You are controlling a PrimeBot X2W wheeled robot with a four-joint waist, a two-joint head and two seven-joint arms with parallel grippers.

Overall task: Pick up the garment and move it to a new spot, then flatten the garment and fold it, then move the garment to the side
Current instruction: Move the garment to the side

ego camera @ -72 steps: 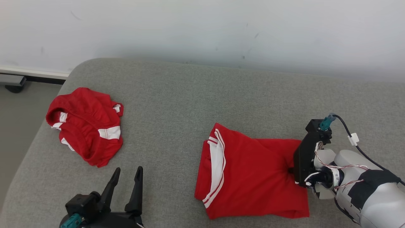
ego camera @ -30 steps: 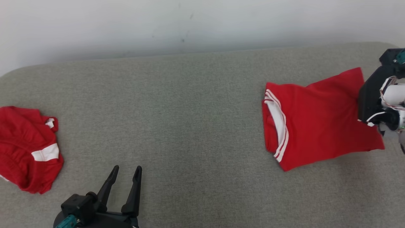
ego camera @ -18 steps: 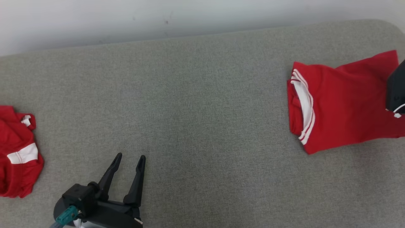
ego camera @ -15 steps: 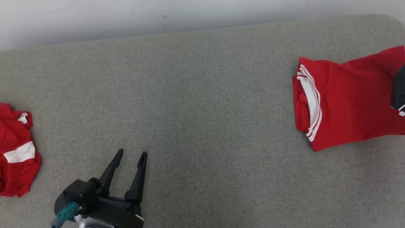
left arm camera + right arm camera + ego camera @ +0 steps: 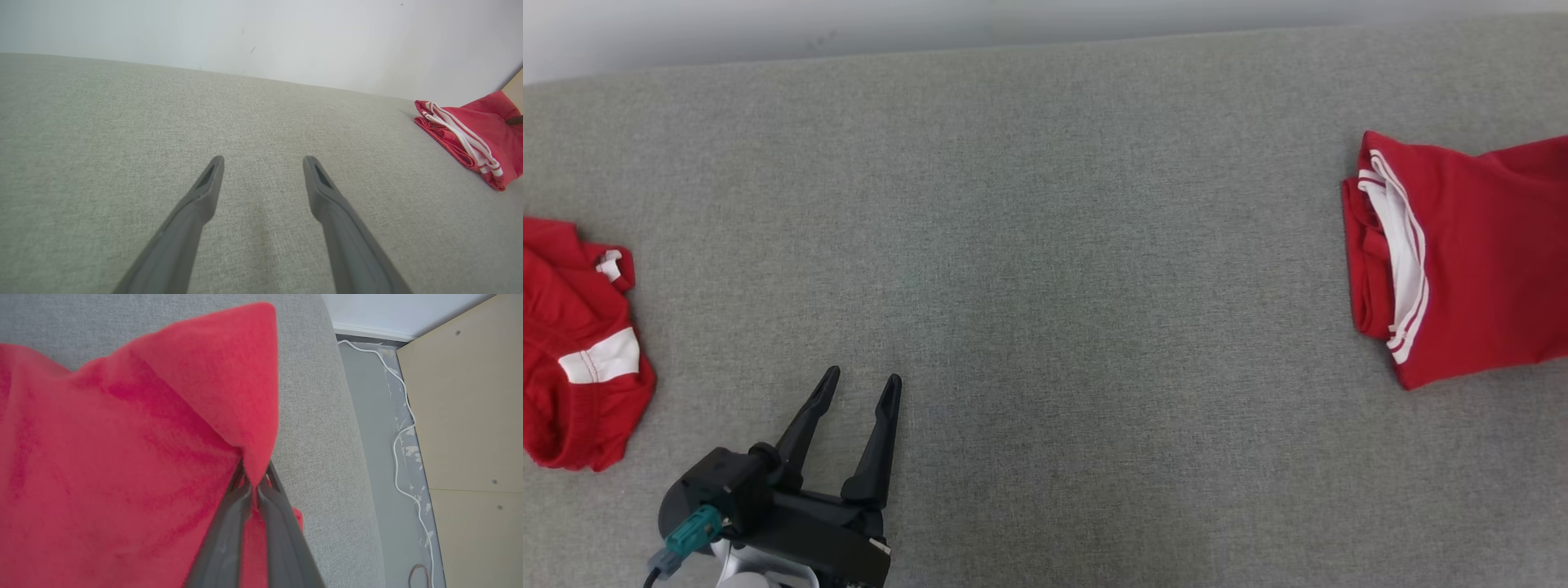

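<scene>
Heads up: your right fingers (image 5: 229, 522) are pressed together, pinching the middle of the right edge of the folded red garment (image 5: 1470, 261), which sits near the right end of the grey cushion (image 5: 1045, 245); left fingers (image 5: 878, 433) are spread, holding nothing; that cloth looks light and floppy, so I'd pinch through all layers at an edge.
</scene>
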